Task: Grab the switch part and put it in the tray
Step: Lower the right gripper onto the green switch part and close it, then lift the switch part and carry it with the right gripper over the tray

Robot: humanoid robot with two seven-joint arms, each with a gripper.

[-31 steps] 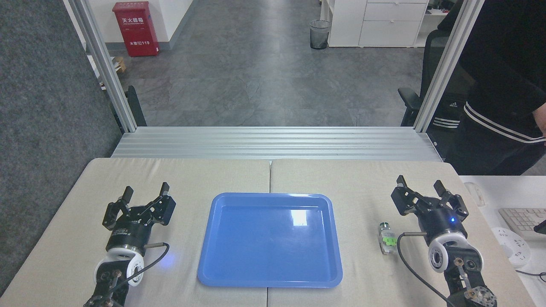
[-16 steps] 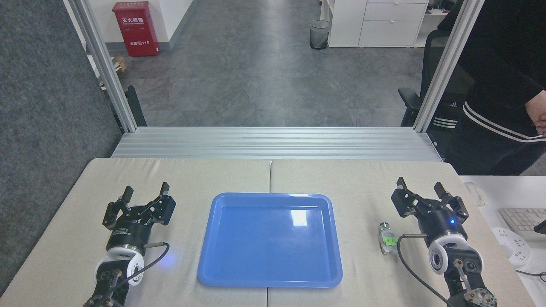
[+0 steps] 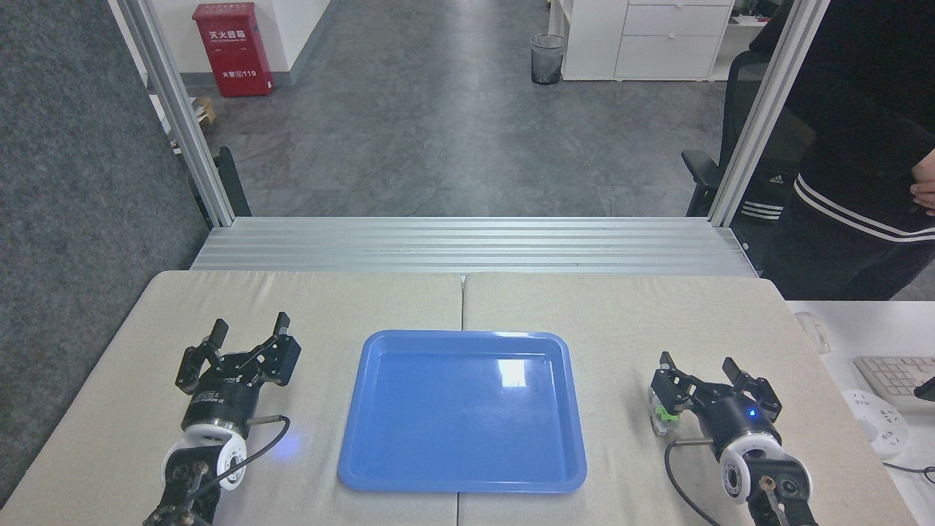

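The blue tray [image 3: 380,453] lies flat in the middle of the beige table. To its right lies the switch part [image 3: 662,413]; only its green middle and whitish body show, because the left finger of my right gripper [image 3: 697,363] stands over its far end. That gripper is open, and the part sits at its left finger rather than between the two. My left gripper [image 3: 250,325] is open and holds nothing, resting left of the tray.
A person in black clothing [image 3: 862,183] stands at the right beyond the table. A keyboard [image 3: 891,378], a white power strip [image 3: 875,422] and a mouse [image 3: 812,332] lie on the white desk to the right. Aluminium rails [image 3: 467,245] border the table's far edge.
My right gripper has moved down and slightly left, so its left finger now overlaps the switch part. The left arm and the tray have not moved.
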